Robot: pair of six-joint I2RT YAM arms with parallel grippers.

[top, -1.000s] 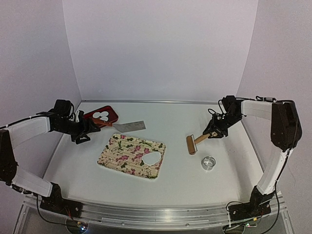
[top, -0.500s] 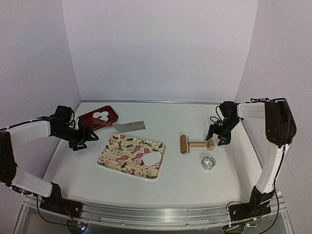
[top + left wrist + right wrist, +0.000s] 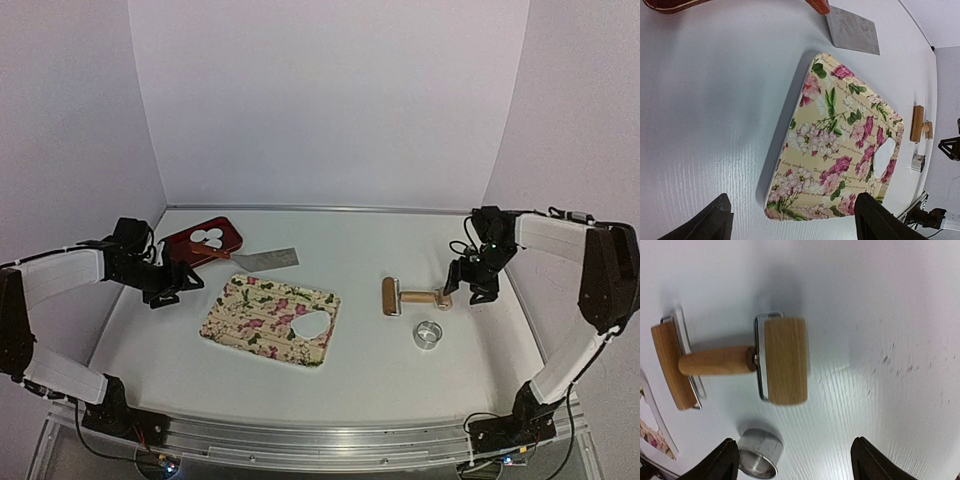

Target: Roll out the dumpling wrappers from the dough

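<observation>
The dough [image 3: 312, 325] is a thin white patch on the right side of a floral board [image 3: 262, 308]; the left wrist view shows the dough [image 3: 884, 156] and the board [image 3: 835, 140] too. The dumpling wrappers [image 3: 212, 237] are small white discs in a red tray [image 3: 228, 229]. A wooden rolling pin [image 3: 410, 297] lies on the table, and it shows on the left in the right wrist view. My right gripper [image 3: 470, 291] stands open just right of its handle, and in its own view [image 3: 795, 462] holds nothing. My left gripper [image 3: 182, 283] is open left of the board, empty in its view [image 3: 792, 225].
A metal ring [image 3: 428, 334] stands near the rolling pin, close to my right gripper's left finger [image 3: 725, 462]. A grey scraper blade [image 3: 268, 259] with a red handle lies between the tray and the board. Walls close in the table's back and sides.
My right gripper has let go of the rolling pin, which now lies flat on the table, and has drawn back to the right. The left arm has barely moved.
</observation>
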